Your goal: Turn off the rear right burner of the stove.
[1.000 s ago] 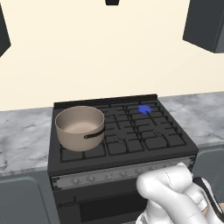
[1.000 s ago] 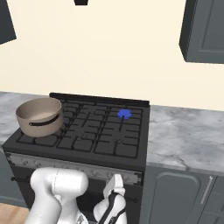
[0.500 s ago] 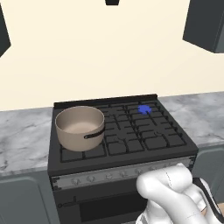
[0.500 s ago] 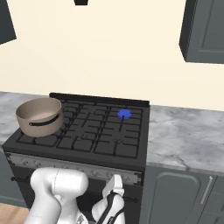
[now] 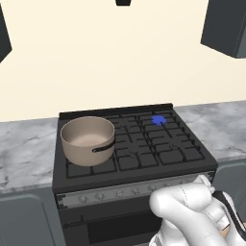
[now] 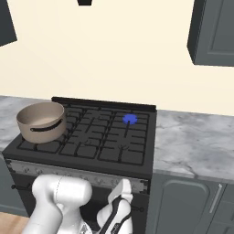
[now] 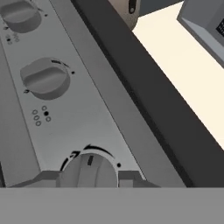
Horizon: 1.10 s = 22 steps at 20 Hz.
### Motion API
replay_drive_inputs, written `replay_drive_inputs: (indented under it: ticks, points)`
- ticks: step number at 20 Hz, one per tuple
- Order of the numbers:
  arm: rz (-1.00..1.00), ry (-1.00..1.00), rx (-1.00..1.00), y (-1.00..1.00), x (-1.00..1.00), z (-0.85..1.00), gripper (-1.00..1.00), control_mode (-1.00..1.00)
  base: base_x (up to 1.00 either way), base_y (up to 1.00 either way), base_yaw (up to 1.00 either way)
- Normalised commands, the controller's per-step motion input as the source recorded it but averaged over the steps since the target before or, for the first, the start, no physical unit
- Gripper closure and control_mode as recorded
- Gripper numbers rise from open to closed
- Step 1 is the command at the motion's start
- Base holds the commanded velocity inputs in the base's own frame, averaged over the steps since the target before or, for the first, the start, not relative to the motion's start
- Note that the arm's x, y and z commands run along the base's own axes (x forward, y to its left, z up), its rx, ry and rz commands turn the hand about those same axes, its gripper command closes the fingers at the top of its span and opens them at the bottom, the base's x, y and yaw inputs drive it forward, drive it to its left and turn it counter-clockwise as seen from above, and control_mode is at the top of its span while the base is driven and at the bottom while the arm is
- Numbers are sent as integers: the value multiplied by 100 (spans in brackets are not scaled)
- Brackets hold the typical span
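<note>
- The wide black gas stove [image 5: 144, 158] with its grid grates sits between the grey marble counter [image 5: 26, 149] stretches, and neither base view has shifted against the earlier pictures, so the base is parked.
- The round beige metal pot [image 5: 88, 139] with a dark handle rests on the front left grate, unmoved and well apart from the work.
- The small round rear right burner [image 5: 158, 120] at the back right of the cooktop shows its blue flame patch exactly as it did a second ago, so it is not off yet.
- The white arm's tool [image 7: 89, 178] sits low at the right end of the grey front strip, as before.
- What has changed is the tool: from wide apart, its tips have closed in and now flank the small round grey knob [image 7: 89, 168] on both sides, apparently clamped on it.
- Judging from this, the grasp is just made and the turn itself remains.
</note>
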Motion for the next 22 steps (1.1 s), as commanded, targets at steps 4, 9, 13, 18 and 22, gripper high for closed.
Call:
replay_drive_inputs:
  ticks: [4,9,13,18,22]
  points:
    - [0,4,9,0,-1,28,100,-100,0,0,0]
    - [0,5,16,0,-6,18,100,-100,0,0,0]
    - [0,5,25,0,-7,12,100,-100,0,0,0]
    - [0,10,32,0,0,18,100,-100,0,0,0]
    - [0,8,35,3,3,23,100,-100,0,0,0]
